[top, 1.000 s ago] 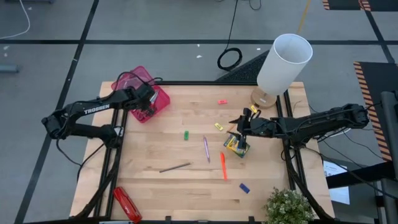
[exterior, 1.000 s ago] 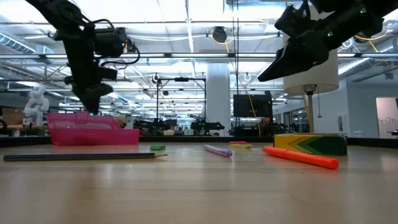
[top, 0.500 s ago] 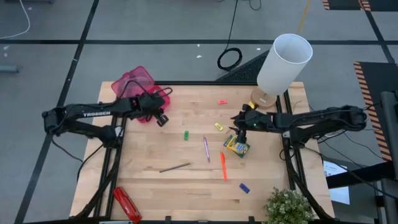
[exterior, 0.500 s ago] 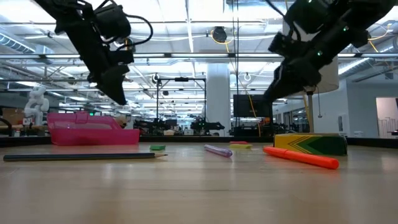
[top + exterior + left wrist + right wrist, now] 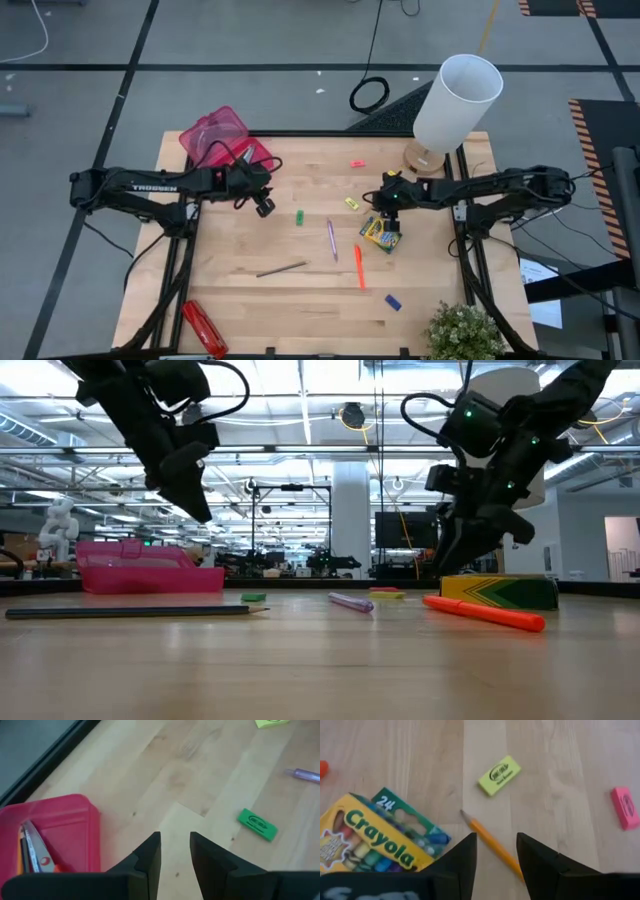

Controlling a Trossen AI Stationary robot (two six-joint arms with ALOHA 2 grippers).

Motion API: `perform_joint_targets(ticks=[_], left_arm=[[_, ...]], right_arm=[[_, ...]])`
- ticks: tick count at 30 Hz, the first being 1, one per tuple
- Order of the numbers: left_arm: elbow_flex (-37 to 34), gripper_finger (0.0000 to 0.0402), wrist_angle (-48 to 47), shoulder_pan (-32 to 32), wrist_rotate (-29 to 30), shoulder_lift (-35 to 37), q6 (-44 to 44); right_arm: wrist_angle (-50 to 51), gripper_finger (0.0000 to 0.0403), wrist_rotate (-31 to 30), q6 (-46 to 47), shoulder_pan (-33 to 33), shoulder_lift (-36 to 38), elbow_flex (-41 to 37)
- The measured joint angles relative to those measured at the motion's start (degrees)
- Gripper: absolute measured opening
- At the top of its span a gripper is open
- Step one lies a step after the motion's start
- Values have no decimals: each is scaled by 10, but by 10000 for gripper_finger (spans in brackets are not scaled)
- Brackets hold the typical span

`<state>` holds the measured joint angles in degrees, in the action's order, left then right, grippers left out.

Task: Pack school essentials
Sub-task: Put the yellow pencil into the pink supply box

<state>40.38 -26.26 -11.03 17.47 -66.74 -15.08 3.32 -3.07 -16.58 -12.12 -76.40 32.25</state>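
Most of the school supplies lie loose on the tabletop, so the packing looks barely begun: only the pink basket at the far left corner holds anything, a pair of scissors with a red handle showing beside some thin dark sticks in the left wrist view. Left to pack are the crayon box, yellow and green with coloured crayons showing, right of centre; a yellow pencil just beside the box; a yellow eraser and a pink eraser toward the far edge; a green eraser and a purple pen around the middle; an orange marker near the pen; a dark pencil left of centre toward the near edge; and a blue eraser close to the near edge. The right gripper hangs above the yellow pencil beside the crayon box, its fingers spread and holding nothing, and I judge it is set to pick that pencil next. The left gripper hovers over bare wood just beside the basket, fingers parted by a narrow gap and empty, with the green eraser ahead of it. A red stapler-like tool lies at the near left corner, a white lamp stands at the far right corner, and a small plant sits at the near right corner.
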Motion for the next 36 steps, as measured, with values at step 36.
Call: perform_joint_targets(ticks=[36], left_arm=[[0,106,35,21,-9,0,-11]], right_arm=[[331,157,3,-164,16,-192,282]])
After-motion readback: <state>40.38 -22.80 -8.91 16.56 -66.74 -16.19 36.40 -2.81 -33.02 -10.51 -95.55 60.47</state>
